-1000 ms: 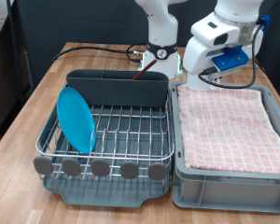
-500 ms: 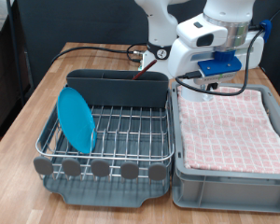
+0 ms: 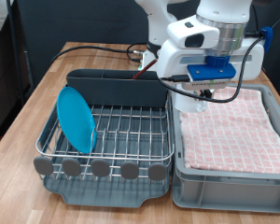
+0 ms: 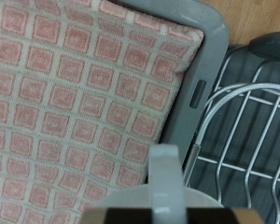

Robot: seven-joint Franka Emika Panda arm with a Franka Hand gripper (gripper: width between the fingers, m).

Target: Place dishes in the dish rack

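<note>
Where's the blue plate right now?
In the exterior view, the blue plate stands on edge in the dish rack, at the wire grid's left end, far from the gripper.

The white arm enters the exterior view from twelve o'clock, its wrist bent downward at about one o'clock of centre. The tool [image 3: 202,95] points down beneath its blue mount, fingers clamped around a white mug [image 3: 200,103].

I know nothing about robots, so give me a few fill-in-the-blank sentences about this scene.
1. The blue plate stands on edge in the dish ____.
2. The pincer hangs above the pink checkered ____.
3. That cloth lies in a grey ____.
4. The white mug shows in the ____ view.

Missing words: rack; cloth; crate; wrist
</note>
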